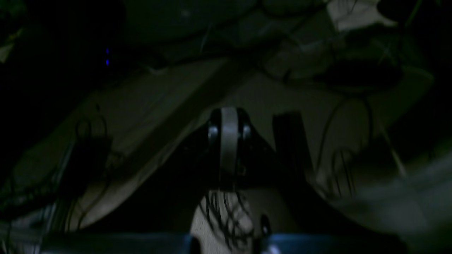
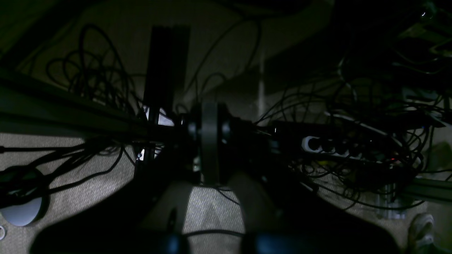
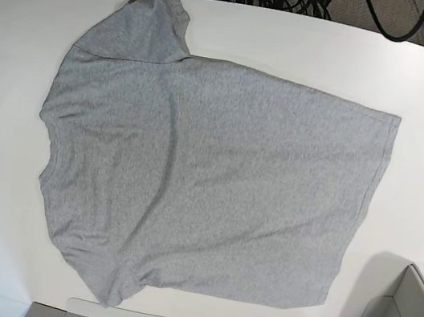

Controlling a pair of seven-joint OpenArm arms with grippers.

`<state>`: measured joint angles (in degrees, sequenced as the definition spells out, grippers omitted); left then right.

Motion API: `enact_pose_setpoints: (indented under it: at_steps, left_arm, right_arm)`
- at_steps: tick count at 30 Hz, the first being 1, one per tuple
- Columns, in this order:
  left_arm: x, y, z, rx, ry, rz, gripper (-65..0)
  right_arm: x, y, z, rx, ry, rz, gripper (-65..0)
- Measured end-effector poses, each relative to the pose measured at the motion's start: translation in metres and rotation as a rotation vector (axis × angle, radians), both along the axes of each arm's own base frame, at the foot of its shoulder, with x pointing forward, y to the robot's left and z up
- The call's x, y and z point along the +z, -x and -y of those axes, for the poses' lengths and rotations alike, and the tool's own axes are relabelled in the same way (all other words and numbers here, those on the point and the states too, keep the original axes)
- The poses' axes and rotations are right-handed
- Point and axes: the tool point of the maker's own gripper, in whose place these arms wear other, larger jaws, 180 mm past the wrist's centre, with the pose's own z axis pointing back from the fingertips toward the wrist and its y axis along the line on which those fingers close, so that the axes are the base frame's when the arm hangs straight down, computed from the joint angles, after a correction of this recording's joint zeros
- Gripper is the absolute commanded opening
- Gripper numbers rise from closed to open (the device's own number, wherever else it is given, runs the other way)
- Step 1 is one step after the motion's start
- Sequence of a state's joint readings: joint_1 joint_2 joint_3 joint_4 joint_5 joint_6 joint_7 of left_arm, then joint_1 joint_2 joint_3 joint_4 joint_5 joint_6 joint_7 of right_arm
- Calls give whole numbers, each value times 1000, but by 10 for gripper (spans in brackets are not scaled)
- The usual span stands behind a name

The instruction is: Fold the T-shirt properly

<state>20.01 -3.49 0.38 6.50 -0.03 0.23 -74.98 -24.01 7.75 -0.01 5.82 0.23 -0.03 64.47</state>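
Nothing was folded at this point. The T-shirt (image 3: 207, 186) lay spread flat, plain side up, across the white table (image 3: 311, 53), one sleeve pointing toward the far edge and the other toward the near edge, hem toward the base view's right. Only creases and no folded layer showed on it, so by my reading the whole fold remained to be done: both sleeves, the sides, and the final halving.

And the arms? Neither reached over the cloth in the base view. The left gripper (image 1: 229, 141) was pressed together, holding nothing, and beyond its jaws sat only a dim floor and cables. The right gripper (image 2: 210, 141) was likewise closed and empty, with a tangle of cables (image 2: 353, 116) and a power strip (image 2: 326, 145) past its jaws. The shirt was nowhere near either pair of jaws in the wrist views.
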Motion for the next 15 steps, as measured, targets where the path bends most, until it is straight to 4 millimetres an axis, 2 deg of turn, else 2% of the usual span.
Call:
enact_pose_setpoints:
  at_steps: [2,5,8,11,13,15]
  left_arm:
    - [7,-1,1,-2,-1,32,-650]
    - [29,2,0,-8,-7,104,-650]
    - [58,13,-1,-17,-13,167,-650]
    - [93,4,-3,-35,-29,276,-650]
    - [116,0,-3,-41,-31,345,-650]
    - [129,-7,-2,-48,-32,386,-650]
  right_arm:
    - [8,-5,-6,10,-15,44,-647]
    - [34,-13,-20,29,-51,149,-647]
    - [71,-21,-28,-11,-90,267,-647]
    - [111,-24,-35,-49,-134,356,-647]
    - [138,-33,-37,-63,-163,428,-640]
    - [157,-42,-38,-66,-181,457,-615]
